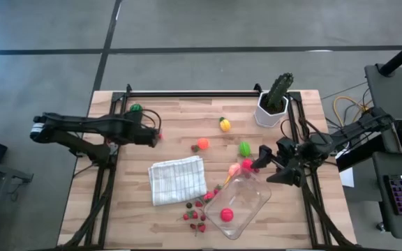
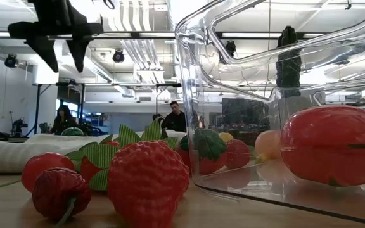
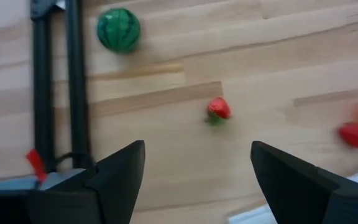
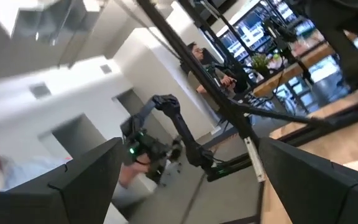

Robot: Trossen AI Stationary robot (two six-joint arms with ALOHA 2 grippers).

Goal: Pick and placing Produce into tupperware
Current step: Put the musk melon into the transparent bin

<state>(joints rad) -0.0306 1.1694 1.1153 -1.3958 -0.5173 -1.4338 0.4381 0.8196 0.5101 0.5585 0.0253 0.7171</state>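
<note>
Left end effector (image 3: 194,180) (open, empty) hovers over a small red toy strawberry (image 3: 218,109) on the wooden bench (image 3: 278,56); closing off-centre could flick it away

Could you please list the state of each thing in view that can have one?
tupperware: open, no lid, one red piece inside.
left claw: open, empty, above the table's left side.
right claw: open, empty, tilted beside the tupperware.
checked cloth: folded, lying flat.
cactus: upright in its white pot.
red berries: loose on the table beside the tupperware.
</note>
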